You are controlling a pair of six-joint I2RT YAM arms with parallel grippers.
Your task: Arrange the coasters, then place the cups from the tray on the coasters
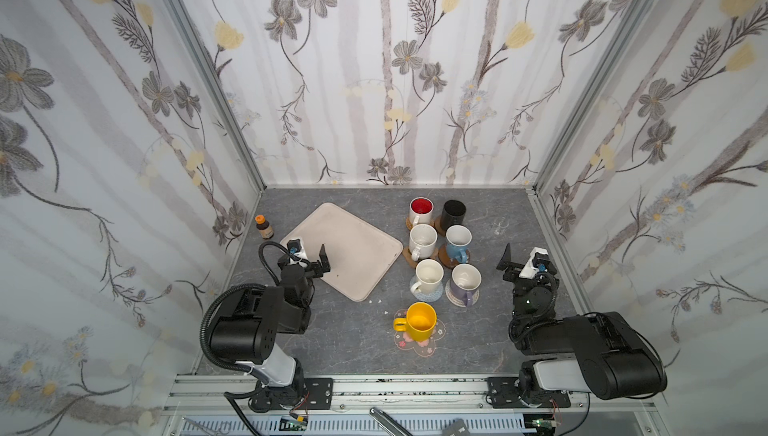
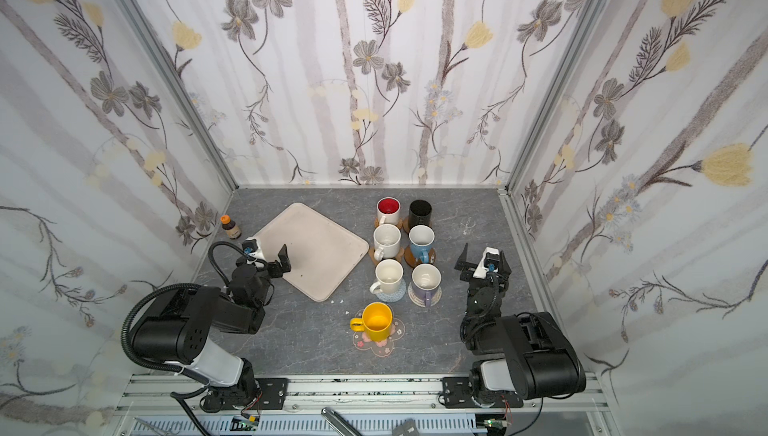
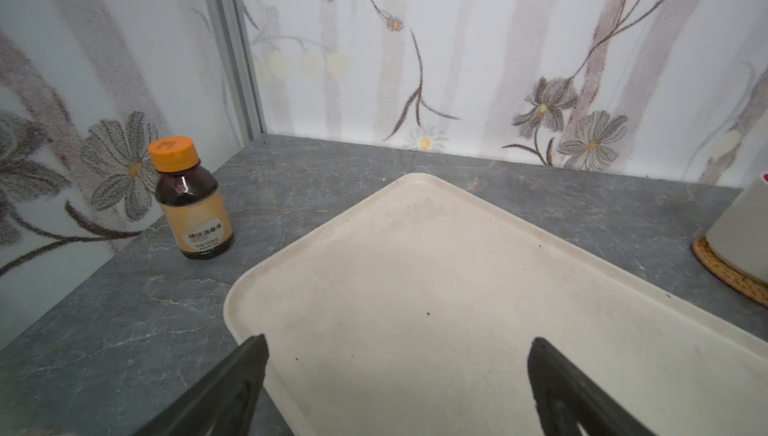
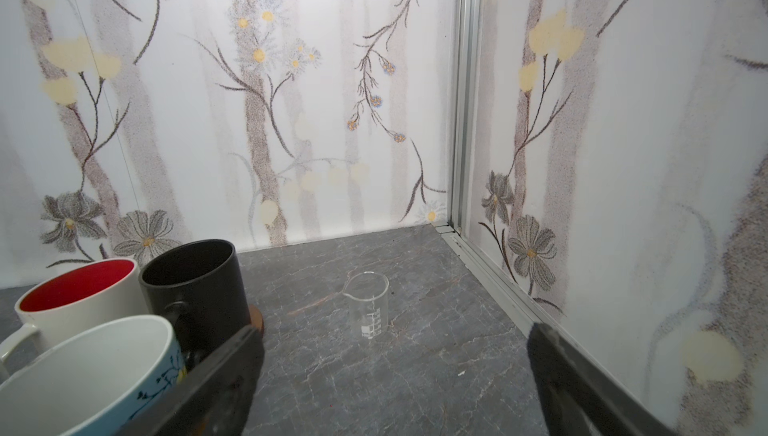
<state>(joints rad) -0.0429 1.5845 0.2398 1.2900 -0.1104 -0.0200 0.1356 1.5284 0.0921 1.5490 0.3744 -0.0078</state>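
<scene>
The beige tray [image 1: 353,242] [image 3: 415,267] lies bare at the left. To its right, several cups stand on coasters in two rows: red-inside white [image 1: 421,209], black [image 1: 453,213], cream [image 1: 422,239], blue [image 1: 458,241], cream [image 1: 429,275], lavender-grey [image 1: 465,281]. The yellow cup [image 1: 420,320] sits nearest, on the pink blossom coaster [image 1: 424,344]. My left gripper [image 1: 309,251] [image 3: 399,342] hovers open over the tray's near-left corner, holding nothing. To the right of the cups, my right gripper [image 1: 524,258] [image 4: 395,330] is open and empty, with the blue cup [image 4: 195,284] beside one finger.
An orange-capped brown bottle [image 1: 263,226] [image 3: 193,201] stands by the left wall left of the tray. A small clear glass beaker [image 4: 370,305] [image 1: 500,226] stands at the back right. Flowered walls close in three sides, and both arm bases sit on the front rail [image 1: 415,388].
</scene>
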